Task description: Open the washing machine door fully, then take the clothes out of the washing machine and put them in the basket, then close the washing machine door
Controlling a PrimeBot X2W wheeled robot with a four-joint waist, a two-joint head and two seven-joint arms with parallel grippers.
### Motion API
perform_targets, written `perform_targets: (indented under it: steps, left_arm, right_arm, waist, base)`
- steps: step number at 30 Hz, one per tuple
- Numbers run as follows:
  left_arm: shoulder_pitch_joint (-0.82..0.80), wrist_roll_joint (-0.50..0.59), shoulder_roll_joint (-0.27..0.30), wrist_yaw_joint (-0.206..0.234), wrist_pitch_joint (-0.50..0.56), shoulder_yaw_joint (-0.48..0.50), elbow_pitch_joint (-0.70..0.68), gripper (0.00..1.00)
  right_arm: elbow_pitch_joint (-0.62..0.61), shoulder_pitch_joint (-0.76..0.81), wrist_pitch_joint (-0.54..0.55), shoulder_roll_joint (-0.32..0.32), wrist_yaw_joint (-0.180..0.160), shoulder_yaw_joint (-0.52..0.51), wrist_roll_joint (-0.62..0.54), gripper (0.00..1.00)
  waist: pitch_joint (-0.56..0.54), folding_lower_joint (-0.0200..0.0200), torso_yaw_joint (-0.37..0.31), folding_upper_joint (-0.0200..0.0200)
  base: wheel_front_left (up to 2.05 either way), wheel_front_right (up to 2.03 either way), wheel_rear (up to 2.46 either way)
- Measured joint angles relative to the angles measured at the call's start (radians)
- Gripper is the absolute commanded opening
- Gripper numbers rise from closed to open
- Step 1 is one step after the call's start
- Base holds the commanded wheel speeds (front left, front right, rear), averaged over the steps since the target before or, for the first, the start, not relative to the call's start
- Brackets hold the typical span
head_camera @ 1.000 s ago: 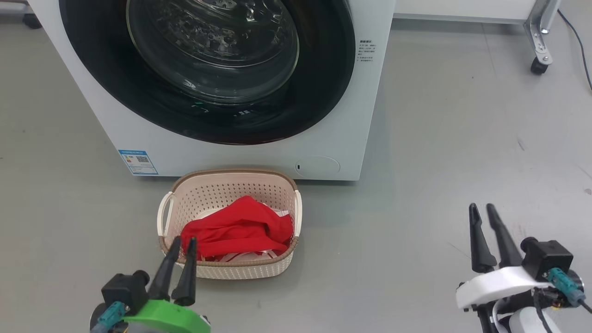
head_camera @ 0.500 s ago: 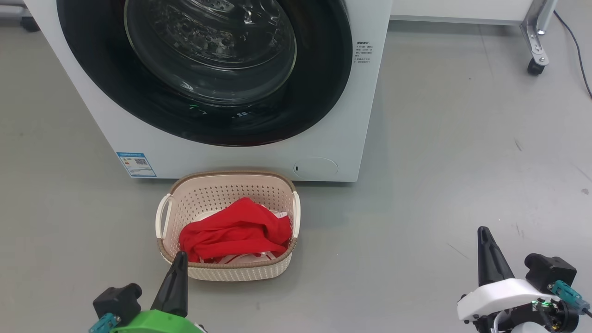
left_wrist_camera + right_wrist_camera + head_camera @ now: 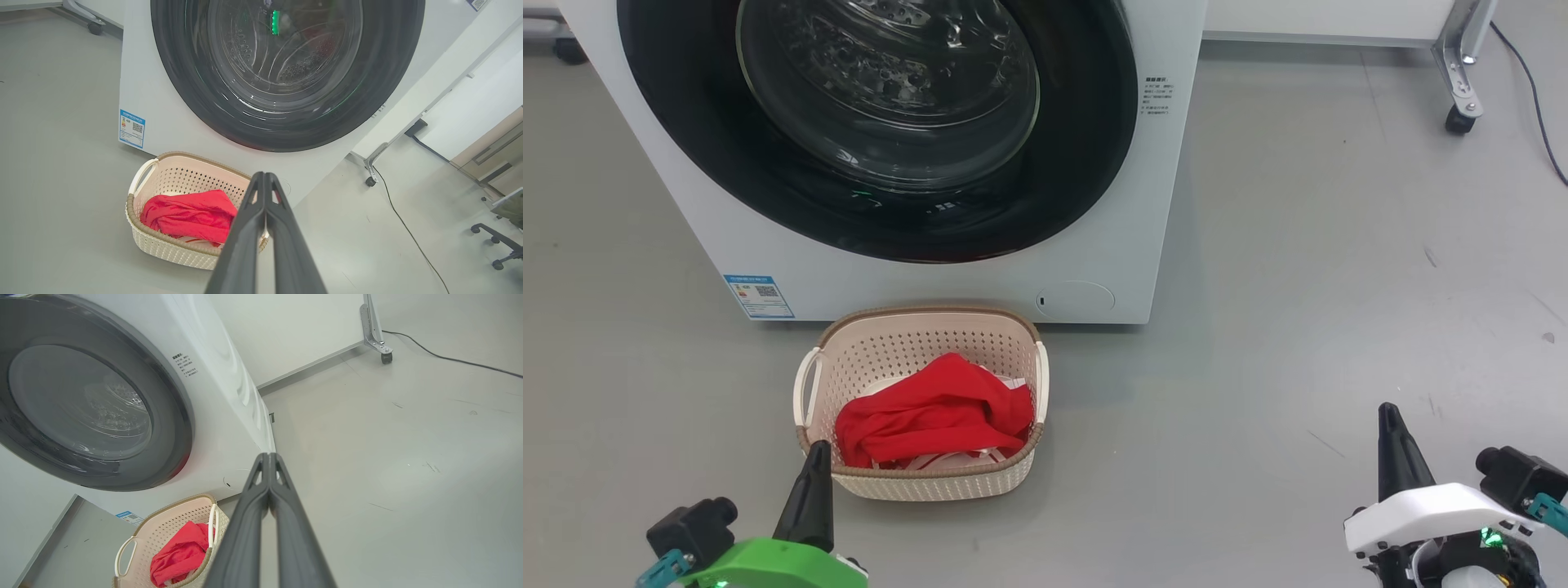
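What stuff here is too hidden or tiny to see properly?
- Head view: the top of the round black-rimmed glass door on the white washing machine is cut off by the picture's top edge.
- Head view: the red-and-white striped garment in the cream perforated basket is mostly covered by the plain red garment.
- Head view: the small blue label has print too small to read.
- Left wrist view: reflections on the glass muddle the steel drum.

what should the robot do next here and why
Probably nothing more than parking both arms: the washing machine door looks closed against the washing machine, the clothes lie in the basket, and the left gripper and right gripper are both shut, holding nothing. The task seems done.
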Motion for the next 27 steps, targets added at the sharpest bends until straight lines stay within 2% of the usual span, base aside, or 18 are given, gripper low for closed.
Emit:
perform_targets:
  steps: [27]
  left_arm:
    - [-0.002,-0.331,0.026,0.004,0.081,0.060,-0.012,0.00]
  right_arm:
    - [0.011,-0.030,0.097,0.011,0.020,-0.072,0.335,0.00]
  waist:
    - [-0.013,0.0000,-0.016,0.0000]
  base:
    - [0.00,0.00,0.00]
